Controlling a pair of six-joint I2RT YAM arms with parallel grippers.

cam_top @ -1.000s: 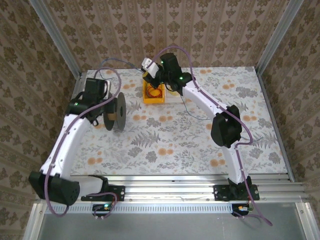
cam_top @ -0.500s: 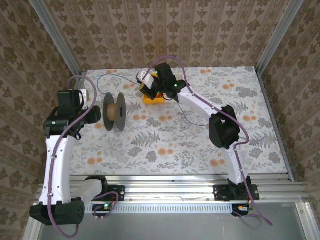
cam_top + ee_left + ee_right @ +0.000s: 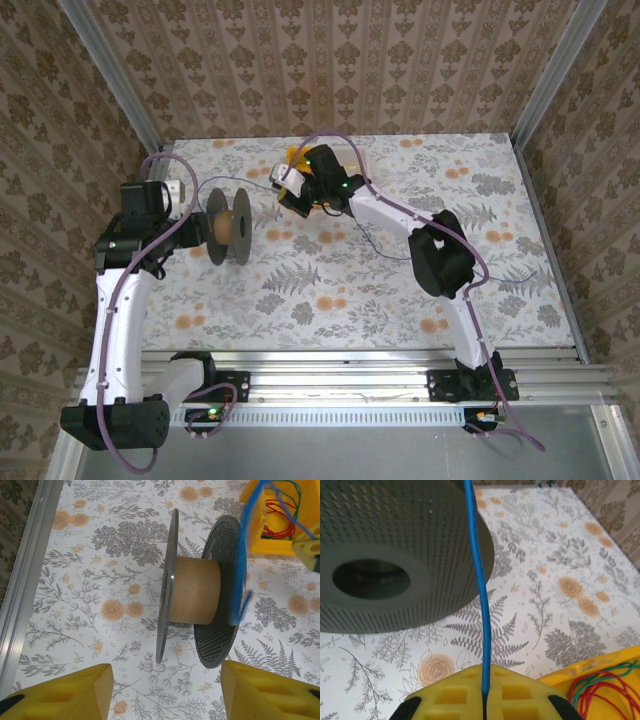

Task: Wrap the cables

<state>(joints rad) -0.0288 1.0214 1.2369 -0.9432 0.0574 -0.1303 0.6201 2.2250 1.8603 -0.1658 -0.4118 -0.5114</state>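
right gripper: clamped on blue cable, held just beside spool flange
left gripper: open, empty, aimed at spool
spool: core bare, nothing wound yet
red and green cables: left in yellow bin

spool: stands on its rims on the table, left of middle, nearer the far edge
left gripper: by the table's left edge, left of the spool, apart from it
bin: right of the spool, toward the far edge
coiled cables: inside the bin
right gripper: between spool and bin
single cable: pinched in the right gripper, running past the spool's right flange
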